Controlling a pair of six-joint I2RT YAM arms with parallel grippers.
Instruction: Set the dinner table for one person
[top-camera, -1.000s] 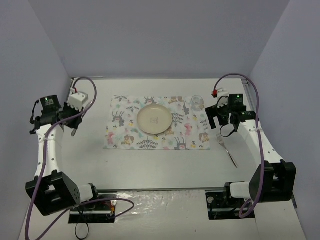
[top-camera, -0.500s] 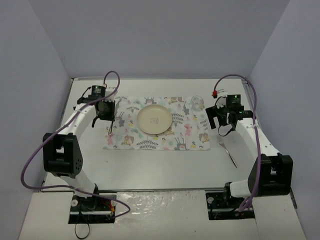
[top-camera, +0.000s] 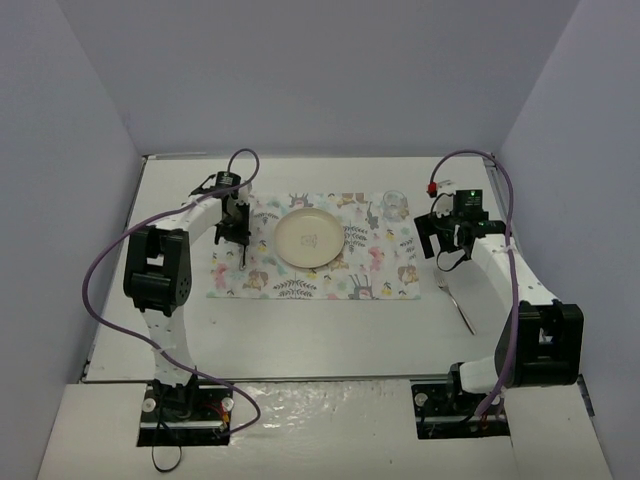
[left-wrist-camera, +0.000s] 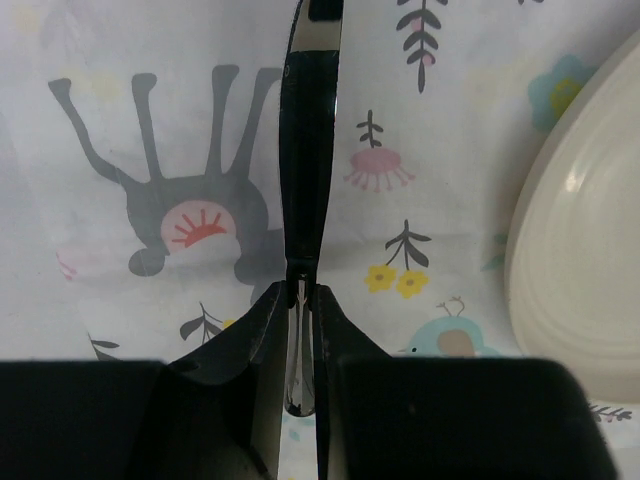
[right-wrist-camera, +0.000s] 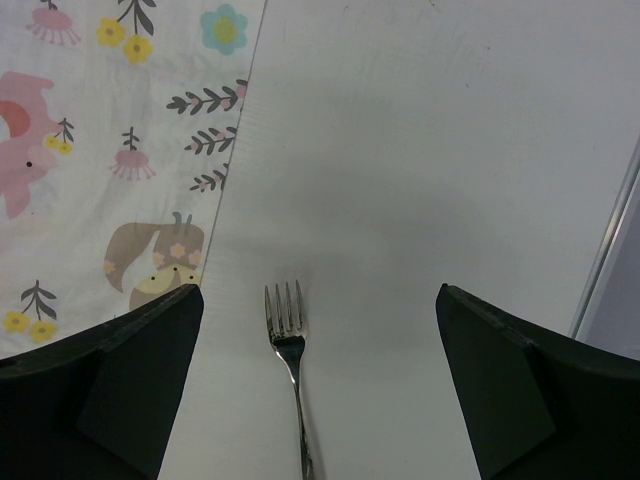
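Gripping: left gripper (left-wrist-camera: 300, 300) clenched on knife (left-wrist-camera: 308, 150) over placemat (left-wrist-camera: 130, 100), left of plate (left-wrist-camera: 580, 250).
Right gripper (right-wrist-camera: 318, 300): jaws released, above fork (right-wrist-camera: 292, 350).
Risk: knife, pinched edge-on, may roll and land skewed.

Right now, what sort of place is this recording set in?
Probably a lab test cell staged as a dinner setting: blank walls box in the white dinner table, which carries a floral placemat with a plate and a fork beside it; the left gripper holds a slim utensil.
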